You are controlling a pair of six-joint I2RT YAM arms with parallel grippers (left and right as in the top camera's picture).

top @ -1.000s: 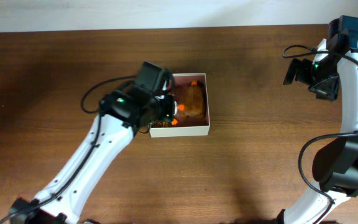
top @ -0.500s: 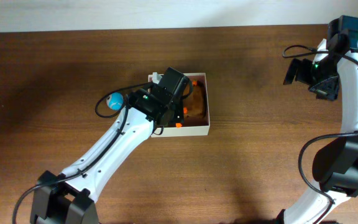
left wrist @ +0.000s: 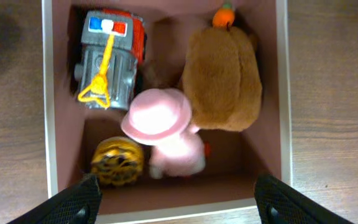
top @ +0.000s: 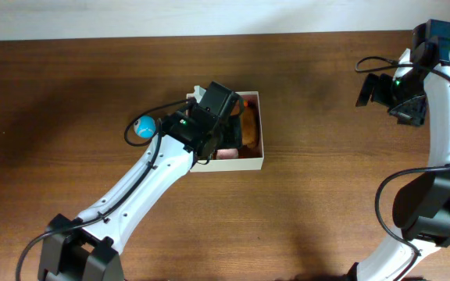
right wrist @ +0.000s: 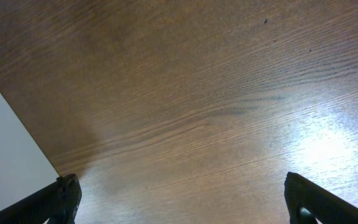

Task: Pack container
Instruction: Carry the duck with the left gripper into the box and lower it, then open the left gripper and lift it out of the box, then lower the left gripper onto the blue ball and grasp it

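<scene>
The container [top: 261, 134] is a square white-walled box with a pink-brown inside [left wrist: 47, 124]. My left gripper [left wrist: 178, 200] hangs open over it, its black fingertips [left wrist: 79, 202] spread wide near the front wall and holding nothing. A pink hatted toy [left wrist: 163, 127] lies free in the middle of the box, beside a brown plush [left wrist: 222, 81], a grey toy truck [left wrist: 107, 59] and a yellow-and-black toy [left wrist: 117, 162]. In the overhead view the left gripper [top: 219, 125] covers the box's left half. My right gripper [right wrist: 182, 199] is open above bare wood, far to the right [top: 385, 92].
A small blue ball [top: 143, 126] rests on the table just left of the container, close to the left arm's cable. A white panel [right wrist: 5, 155] shows at the left edge of the right wrist view. Wooden tabletop surrounds the box.
The left arm shifted slightly above the container, uncovering the blue ball, then its jaws opened. The pink toy now lies loose inside the box. The right arm has stayed still.
</scene>
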